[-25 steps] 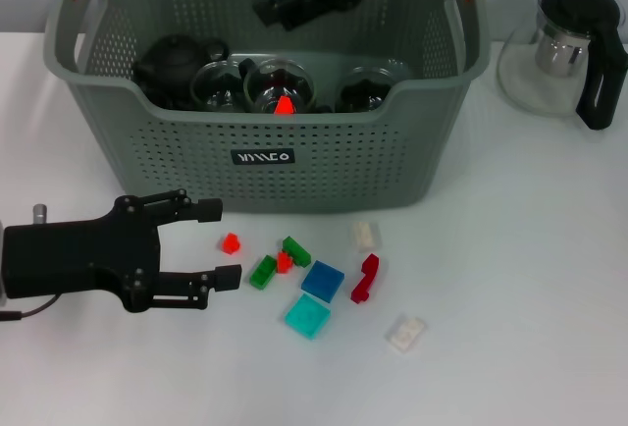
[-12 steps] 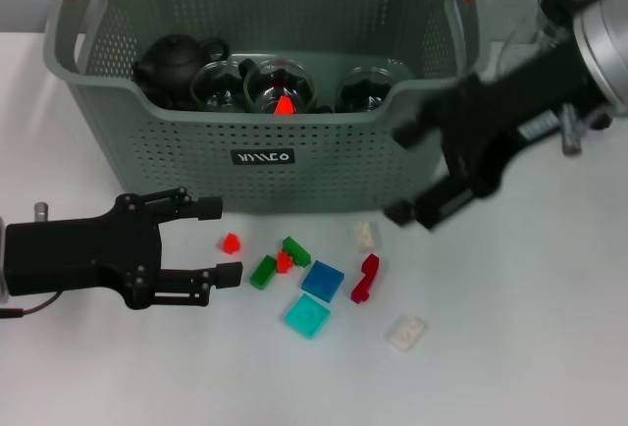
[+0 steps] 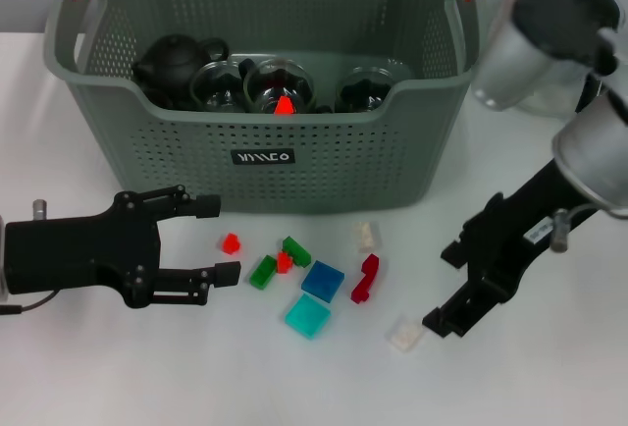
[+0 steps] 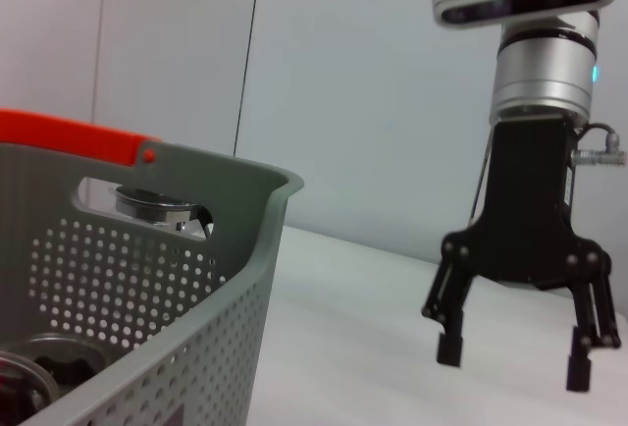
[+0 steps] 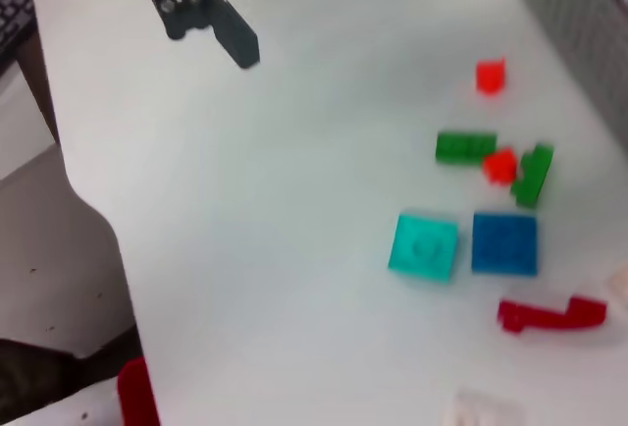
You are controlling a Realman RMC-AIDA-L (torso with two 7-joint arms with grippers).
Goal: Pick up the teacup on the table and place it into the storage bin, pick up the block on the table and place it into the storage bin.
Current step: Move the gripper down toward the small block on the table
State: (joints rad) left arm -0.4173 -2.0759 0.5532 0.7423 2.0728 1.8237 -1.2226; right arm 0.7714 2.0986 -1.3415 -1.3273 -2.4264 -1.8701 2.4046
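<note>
We see the right gripper (image 3: pixel 453 289) spread wide above the worktop (image 3: pixel 549 367), a white block (image 3: pixel 404 333) at its 7 o'clock; the left gripper (image 3: pixel 218 240) is wide too, holding nothing.

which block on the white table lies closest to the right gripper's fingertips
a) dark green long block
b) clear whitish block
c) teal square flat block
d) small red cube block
b: in the head view the right gripper, fingers spread open, hangs just beside the clear whitish block, while the teal square flat block, dark green long block and small red cube block lie farther toward the left gripper.
</note>
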